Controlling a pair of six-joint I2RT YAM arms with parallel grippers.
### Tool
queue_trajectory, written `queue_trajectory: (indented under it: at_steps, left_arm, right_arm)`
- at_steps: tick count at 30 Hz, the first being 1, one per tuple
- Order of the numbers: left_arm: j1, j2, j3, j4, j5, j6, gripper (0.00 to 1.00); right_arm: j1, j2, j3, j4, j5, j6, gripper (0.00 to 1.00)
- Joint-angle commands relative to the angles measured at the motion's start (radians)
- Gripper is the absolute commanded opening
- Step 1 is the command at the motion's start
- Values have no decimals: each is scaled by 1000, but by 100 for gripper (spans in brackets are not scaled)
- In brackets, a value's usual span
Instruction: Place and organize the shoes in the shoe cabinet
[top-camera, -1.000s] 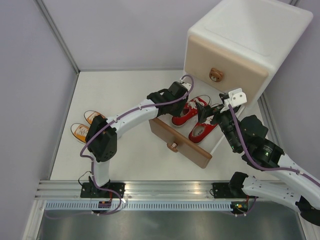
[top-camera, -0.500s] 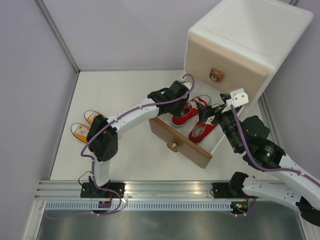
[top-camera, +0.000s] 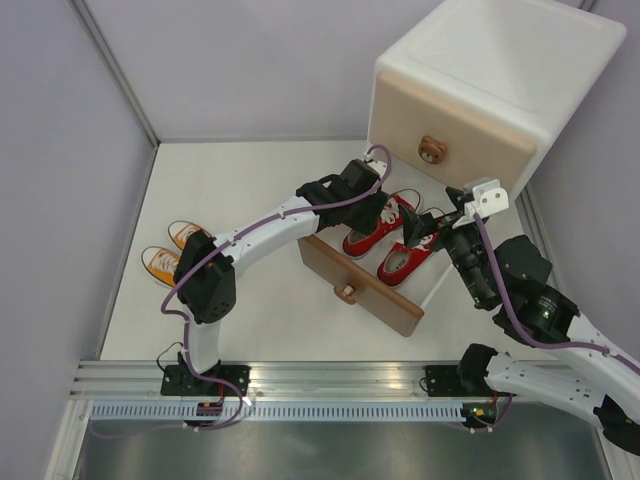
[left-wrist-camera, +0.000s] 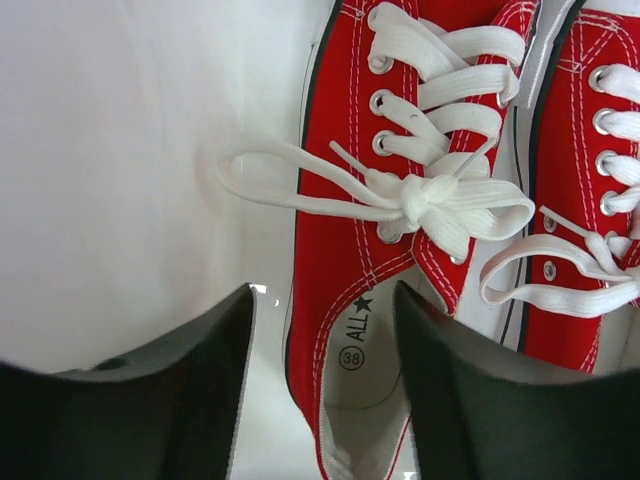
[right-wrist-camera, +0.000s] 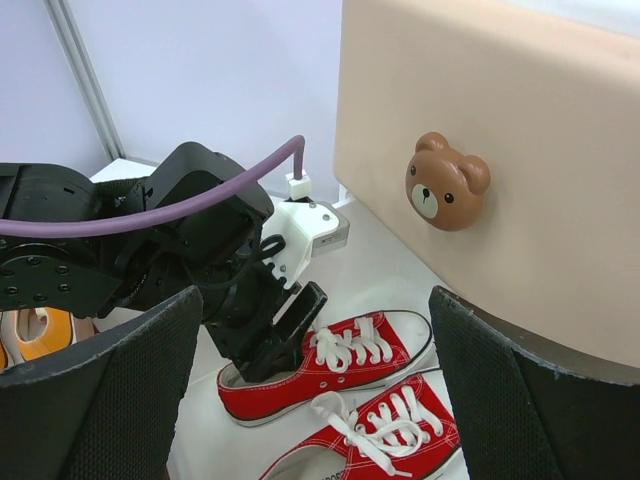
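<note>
The two red sneakers (top-camera: 370, 232) lie side by side in the pulled-out brown lower drawer (top-camera: 360, 285) of the shoe cabinet (top-camera: 500, 70). The orange sneakers (top-camera: 175, 250) wait on the counter (top-camera: 260, 180), well apart to the left. The left gripper (left-wrist-camera: 322, 290) stands over the heel of the nearer red sneaker (left-wrist-camera: 400, 200), its fingers apart and astride the heel wall, gripping nothing. The right gripper (top-camera: 428, 226) hangs beside the drawer, spread wide and empty. The step looks like letting go of this shoe. To do it well, the left arm should rise straight up before swinging away, so neither finger hooks the heel collar and drags the shoe out of line with its mate. A loose lace loop (left-wrist-camera: 290, 185) trails to one side, near the finger's path, and should be cleared. The shoe's far end lies well below the right gripper's fingers, so that arm is best kept out of the way.
</note>
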Motion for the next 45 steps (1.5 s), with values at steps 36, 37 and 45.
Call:
queue_trajectory:
  at_steps: [36, 37, 45]
  left_arm:
    - [34, -629, -244, -69, -232, -194, 99]
    - [45, -649, -264, -75, -229, -203, 98]
    - [216, -829, -469, -78, -132, -246, 99]
  right_arm:
    - [-1, 123, 163, -317, -225, 168, 98]
    - [-2, 134, 181, -336, -236, 162, 98]
    - [-2, 256, 270, -532, -444, 125, 98]
